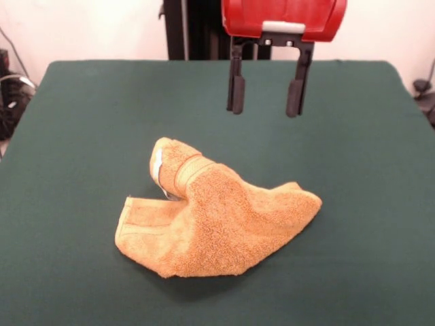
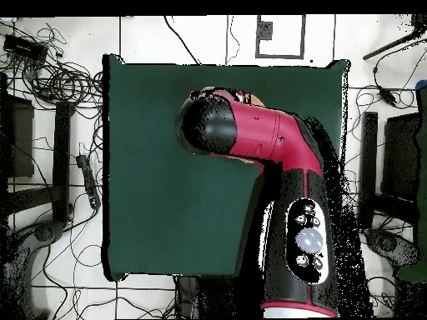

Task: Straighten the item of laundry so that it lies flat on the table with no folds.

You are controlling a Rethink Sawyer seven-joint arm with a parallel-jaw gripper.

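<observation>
Green counter (image 1: 81,136) carries the orange-tan towel (image 1: 217,217), crumpled and folded over itself at the counter's middle, a white tag (image 1: 158,164) showing. Gripper (image 1: 266,95) hangs above, beyond the towel, fingers (image 1: 236,92) wide apart, empty.

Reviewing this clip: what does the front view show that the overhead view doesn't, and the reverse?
Front view only: nearly the whole crumpled towel, folded over itself with its white tag showing, and the gripper hanging above the table behind it, fingers apart, touching nothing.

Overhead view only: the arm reaching from the base over the table and hiding almost all of the towel, plus cables on the floor around the table.

Both: the green table and the red arm.
</observation>
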